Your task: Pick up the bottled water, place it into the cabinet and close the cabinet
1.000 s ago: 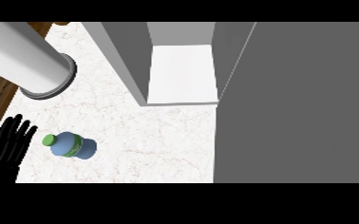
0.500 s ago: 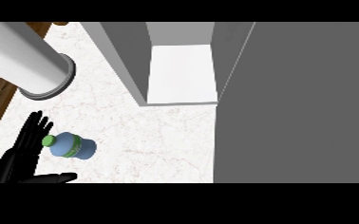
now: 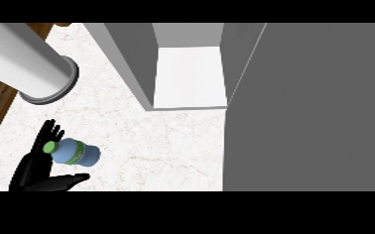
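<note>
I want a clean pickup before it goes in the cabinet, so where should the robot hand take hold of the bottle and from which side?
Probably round the blue body of the bottle, below the green cap, coming from the left. It looks upright, seen from above, and the open left robot hand is already beside it, fingers behind and thumb in front, with the body between.

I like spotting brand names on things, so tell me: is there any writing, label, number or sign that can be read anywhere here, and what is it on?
None can be read.
Bottled water: a green band runs round it under the green cap, but no letters show on it.
Cabinet, counter, grey cylinder, left hand: plain surfaces, no text, numbers or signs.
</note>
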